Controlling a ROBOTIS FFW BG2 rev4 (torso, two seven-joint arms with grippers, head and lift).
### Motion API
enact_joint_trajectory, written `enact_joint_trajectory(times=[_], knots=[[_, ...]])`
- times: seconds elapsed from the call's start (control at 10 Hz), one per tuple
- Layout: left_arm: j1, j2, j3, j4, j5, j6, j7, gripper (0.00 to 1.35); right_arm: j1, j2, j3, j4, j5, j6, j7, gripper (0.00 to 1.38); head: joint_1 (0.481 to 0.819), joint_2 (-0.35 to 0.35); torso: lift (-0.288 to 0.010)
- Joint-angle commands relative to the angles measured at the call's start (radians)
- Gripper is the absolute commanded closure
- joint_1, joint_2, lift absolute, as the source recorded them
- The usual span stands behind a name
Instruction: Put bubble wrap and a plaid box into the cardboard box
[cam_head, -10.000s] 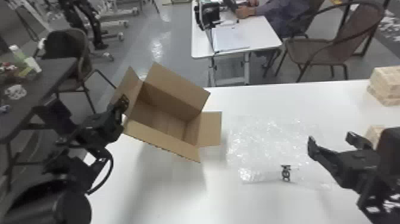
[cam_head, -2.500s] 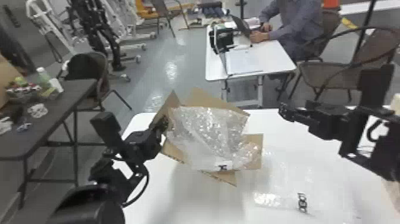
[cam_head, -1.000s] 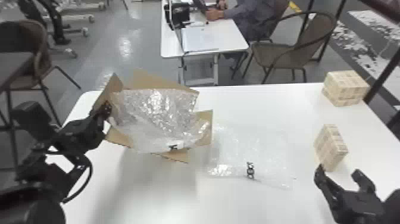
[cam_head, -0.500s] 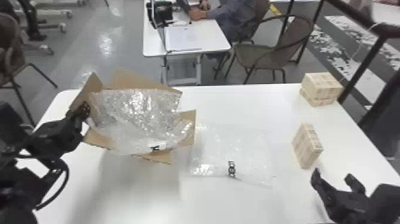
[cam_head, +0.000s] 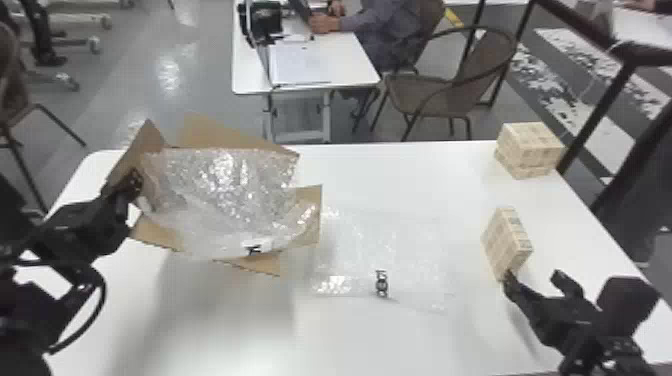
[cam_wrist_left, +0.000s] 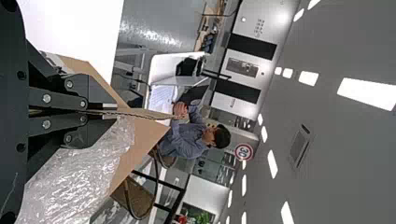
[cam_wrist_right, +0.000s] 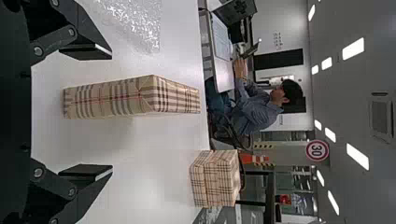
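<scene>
Edgewise, plaid box (cam_head: 503, 242) stands, long top edge toward right tool (cam_head: 533, 276).

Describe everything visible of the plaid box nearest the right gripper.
The plaid box is slim and rectangular, beige with dark and red lines, in what looks like wrapping paper, folded at one end. It appears to stand on a narrow side on the white table, right of the bubble wrap. In the right wrist view it lies between the open fingers of the right gripper, touching neither.

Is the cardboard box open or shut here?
Open: the cardboard box has its flaps splayed outward, with bubble wrap bulging at its mouth.
</scene>
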Motion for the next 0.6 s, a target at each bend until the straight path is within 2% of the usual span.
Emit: enact_joint_trajectory(times=[0.0, 0.5], knots=[[-0.001, 0.0, -0.001, 0.0, -0.002, -0.001, -0.001, 1.22, -0.037, -0.01, 0.0, 0.039, 0.002, 0.004, 0.022, 0.4, 0.695, -0.04, -0.108], [-0.003, -0.002, -0.004, 0.002, -0.005, -0.006, -0.003, 1.22, -0.135, -0.012, 0.006, 0.122, 0.034, -0.002, 0.065, 0.4, 0.695, -0.033, -0.108]])
